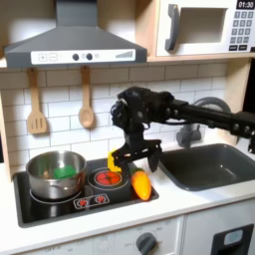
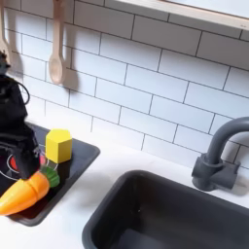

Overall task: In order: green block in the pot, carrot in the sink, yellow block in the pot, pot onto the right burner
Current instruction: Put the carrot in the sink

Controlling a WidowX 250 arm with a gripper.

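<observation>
The steel pot [image 1: 52, 175] sits on the left burner of the black stovetop [image 1: 60, 209], and the green block [image 1: 66, 171] lies inside it. On the stovetop's right edge the carrot [image 1: 140, 183] [image 2: 26, 193] lies flat, its green top toward the wall. Just behind it the yellow block [image 1: 116, 160] [image 2: 58, 145] stands upright. My gripper [image 1: 132, 161] hangs open just above the carrot, its fingers spread and holding nothing. In the second exterior view the black arm [image 2: 14, 109] fills the left edge. The dark sink [image 1: 211, 167] [image 2: 170, 216] lies to the right.
The red right burner [image 1: 104, 178] is partly under my gripper. A dark faucet [image 1: 189, 130] [image 2: 218, 156] stands behind the sink. Two wooden utensils [image 1: 37, 106] [image 1: 87, 100] hang on the tiled wall. A range hood [image 1: 70, 45] and a microwave [image 1: 204, 27] sit overhead.
</observation>
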